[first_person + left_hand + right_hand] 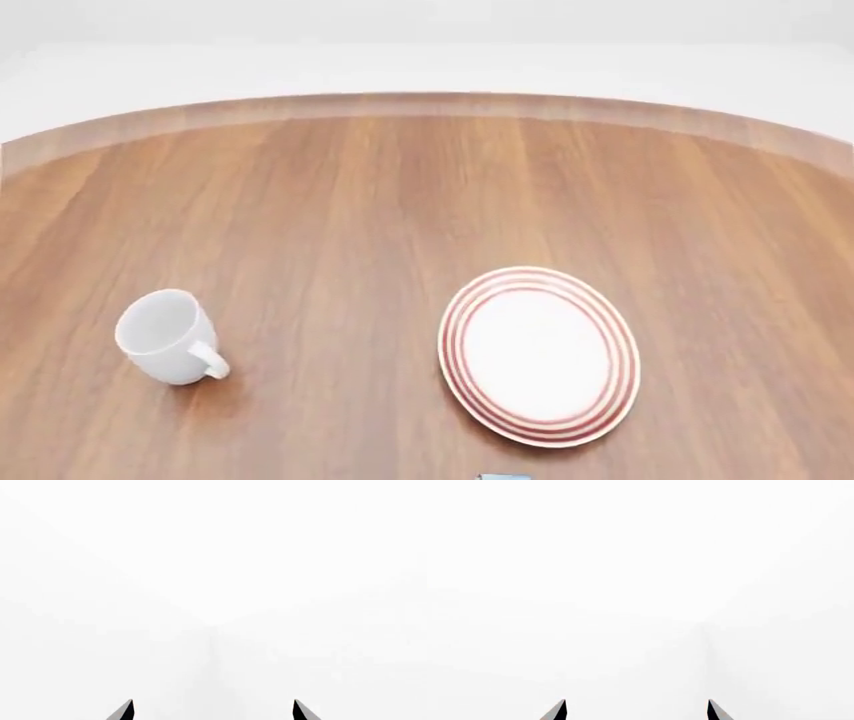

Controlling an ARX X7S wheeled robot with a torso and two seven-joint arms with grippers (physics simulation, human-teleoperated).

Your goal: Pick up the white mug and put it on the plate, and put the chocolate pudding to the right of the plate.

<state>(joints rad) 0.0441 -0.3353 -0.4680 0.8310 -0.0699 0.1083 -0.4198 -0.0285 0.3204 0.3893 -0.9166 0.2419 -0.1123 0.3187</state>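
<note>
The white mug [167, 336] stands upright on the wooden table at the near left, its handle turned toward the front right. The plate [539, 354], white with red rings, lies at the near right. A sliver of a light blue object [505, 477] shows at the bottom edge below the plate; I cannot tell whether it is the chocolate pudding. Neither arm appears in the head view. My left gripper [213, 710] and my right gripper [636, 710] each show two fingertips set wide apart with nothing between them, facing blank white background.
The round wooden table [400, 200] curves away to a far edge, with white floor or wall beyond. Bare wood lies between the mug and plate and across the far half.
</note>
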